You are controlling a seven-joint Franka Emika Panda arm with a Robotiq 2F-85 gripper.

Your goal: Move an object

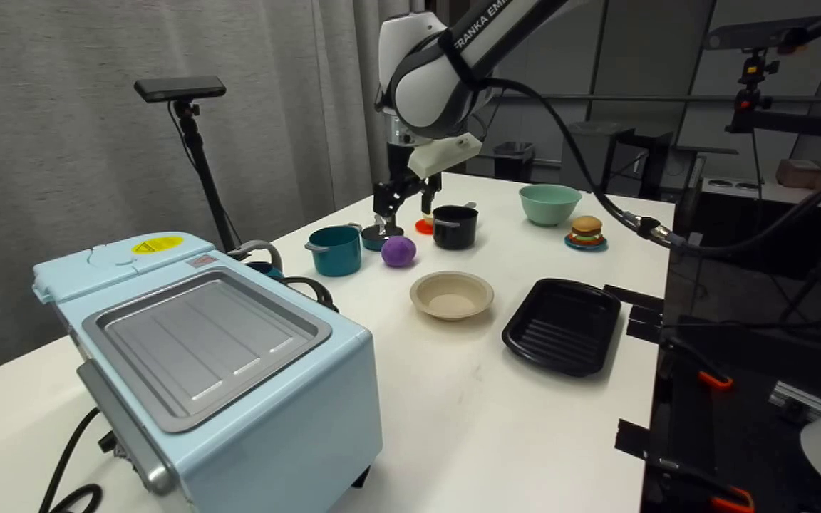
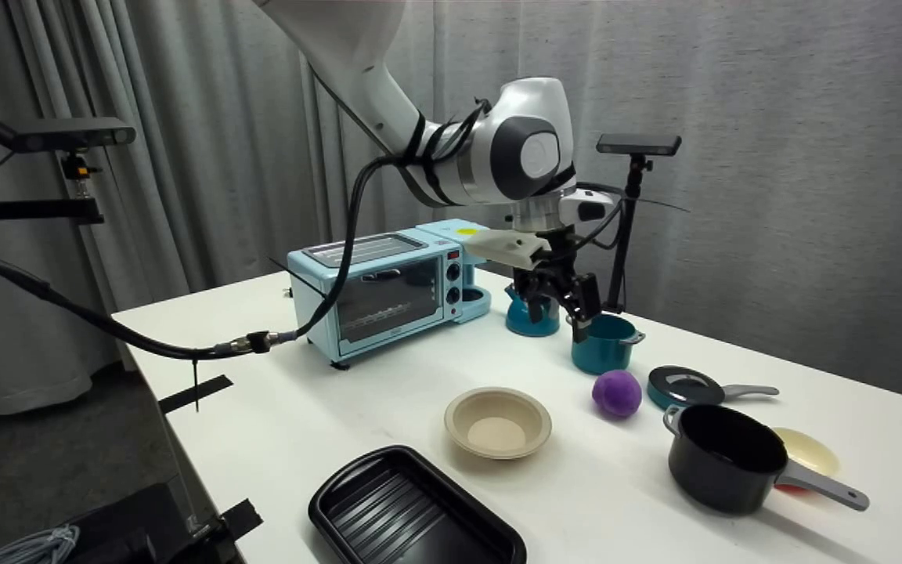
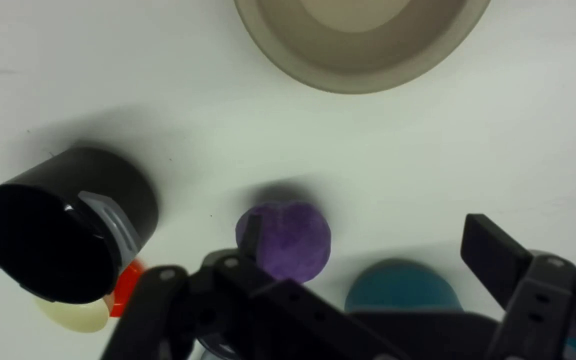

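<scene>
Gaping wide, the gripper point(image 3: 366, 232) held nothing, while the purple object point(image 3: 295, 241) rested on the white table point(image 3: 418, 160), lower centre of the wrist view, so grasping and moving it seemingly lay ahead.

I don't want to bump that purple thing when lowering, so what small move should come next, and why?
Probably a slight sideways shift toward the purple object before lowering. In the wrist view, the gripper is open but one finger covers part of the object, so it isn't centred in the gap. Both exterior views show the gripper above the table.
</scene>
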